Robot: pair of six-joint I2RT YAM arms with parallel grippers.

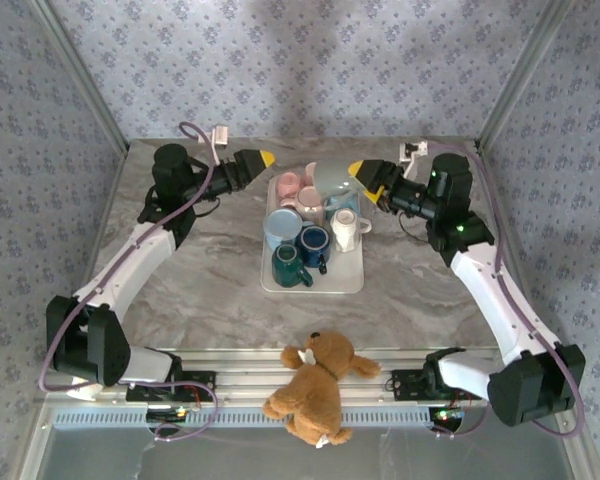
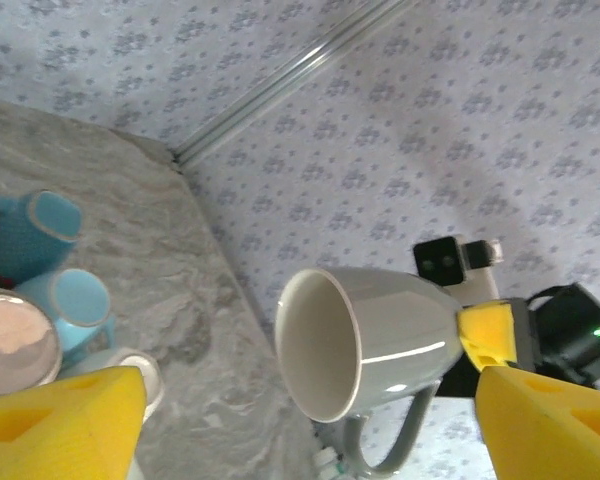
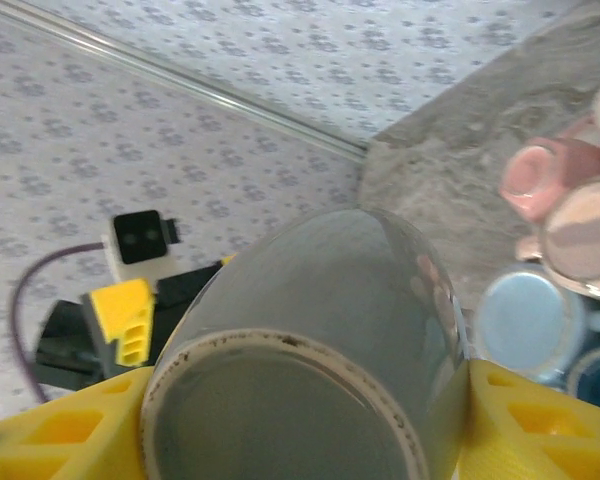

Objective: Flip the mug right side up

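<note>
A grey mug (image 1: pixel 330 178) hangs on its side in the air over the back of the white tray (image 1: pixel 352 286). My right gripper (image 1: pixel 365 178) is shut on its base end, and the unglazed foot ring faces the right wrist camera, with the mug (image 3: pixel 320 320) between the yellow pads of my right gripper (image 3: pixel 290 430). In the left wrist view the mug (image 2: pixel 390 335) points its open mouth at my left gripper (image 2: pixel 310 400), handle hanging down. My left gripper (image 1: pixel 263 158) stands open just left of the mug, apart from it.
The tray holds several mugs: pink (image 1: pixel 288 185), light blue (image 1: pixel 281 226), dark blue (image 1: pixel 313 241), green (image 1: pixel 287 265) and white (image 1: pixel 345 229). A teddy bear (image 1: pixel 315 385) lies at the near table edge. Patterned walls close in the back and sides.
</note>
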